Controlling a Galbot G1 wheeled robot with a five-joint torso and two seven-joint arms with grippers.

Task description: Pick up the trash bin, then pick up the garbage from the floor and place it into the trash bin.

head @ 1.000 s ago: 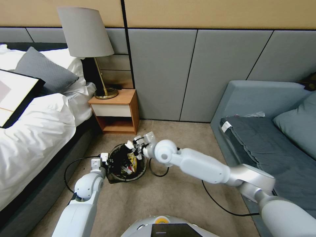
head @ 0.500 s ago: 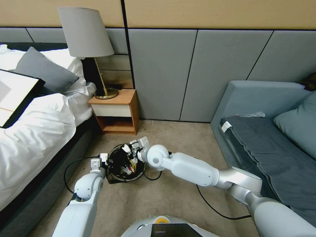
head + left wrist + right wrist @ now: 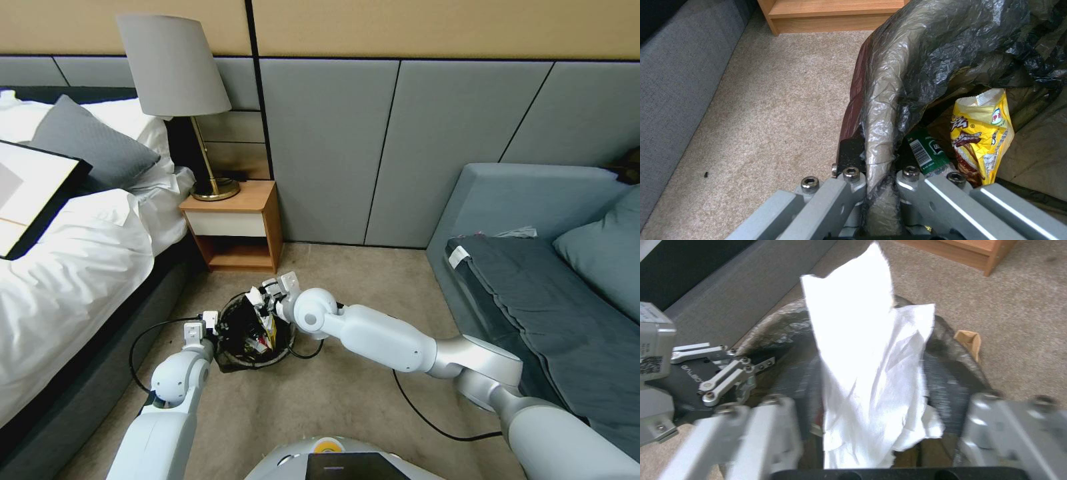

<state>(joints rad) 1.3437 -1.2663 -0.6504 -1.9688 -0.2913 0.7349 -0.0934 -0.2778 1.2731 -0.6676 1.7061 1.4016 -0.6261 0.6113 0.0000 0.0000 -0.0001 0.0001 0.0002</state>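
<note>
Head view puts the trash bin [image 3: 253, 331] on the carpet [image 3: 333, 400], between the bed's [image 3: 73, 280] dark side and the sofa [image 3: 533, 267], a little in front of the wooden nightstand [image 3: 233, 225]. Its black liner [image 3: 916, 66] is folded over the rim, and inside lie a yellow snack wrapper [image 3: 982, 136] and a green-labelled bottle [image 3: 925, 150]. My left gripper [image 3: 880, 186] is at the bin's bed-side edge, its fingers [image 3: 835, 196] pinched together on the lined rim, one outside the wall and one inside. My right gripper [image 3: 876, 440] hangs over the bin's far edge from the sofa side, fingers spread wide apart, with a white tissue [image 3: 871, 373] standing up between them above the bin's opening; whether the tissue touches either finger I cannot tell. A brown scrap [image 3: 969, 341] lies on the carpet just beside the bin's outer wall. A black cable [image 3: 427, 420] trails across the carpet under my right arm.
</note>
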